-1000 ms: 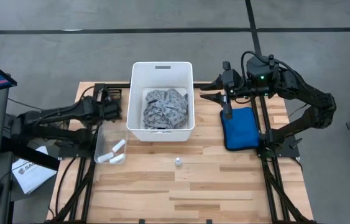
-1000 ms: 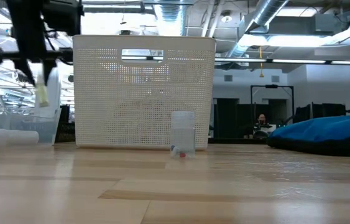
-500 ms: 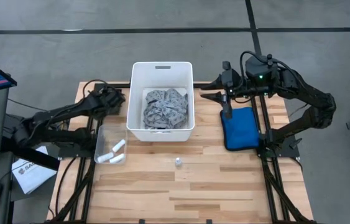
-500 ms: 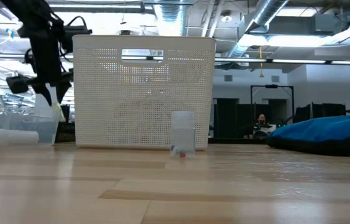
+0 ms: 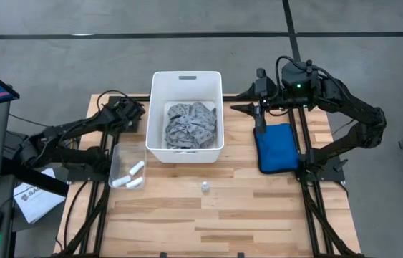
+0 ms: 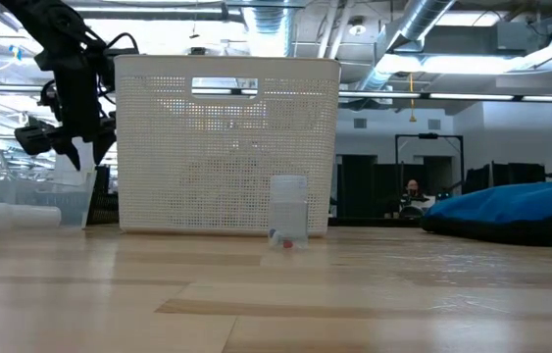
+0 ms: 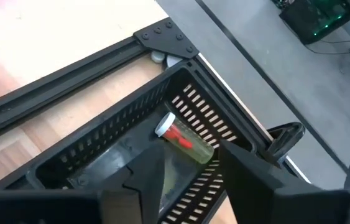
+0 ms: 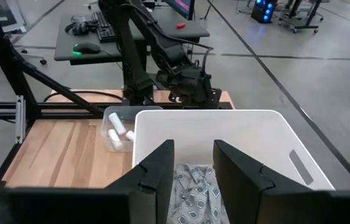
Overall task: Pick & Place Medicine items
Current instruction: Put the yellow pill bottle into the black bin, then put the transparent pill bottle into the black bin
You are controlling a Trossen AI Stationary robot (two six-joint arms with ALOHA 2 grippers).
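Observation:
My left gripper (image 5: 131,112) (image 6: 84,157) hangs open at the table's far left, beside the white bin (image 5: 185,74). In the left wrist view its fingers (image 7: 190,158) stand above a black slotted basket (image 7: 100,134). A small glassy vial (image 7: 186,142) with a white cap and red contents lies on its side on the basket's floor. A second vial (image 5: 205,187) (image 6: 288,209) stands upright on the table in front of the bin. White tubes (image 5: 133,175) lie in a clear tray (image 5: 119,154). My right gripper (image 5: 238,109) (image 8: 193,155) waits open, right of the bin.
Grey patterned cloth (image 5: 190,125) fills the bin. A blue padded pouch (image 5: 276,147) (image 6: 521,211) lies on the table's right side under my right arm. The near half of the wooden table shows bare boards apart from the standing vial.
My left gripper has moved toward the table's far edge and come down beside the bin. The pale vial that hung from its fingers in the earlier low views no longer shows there.

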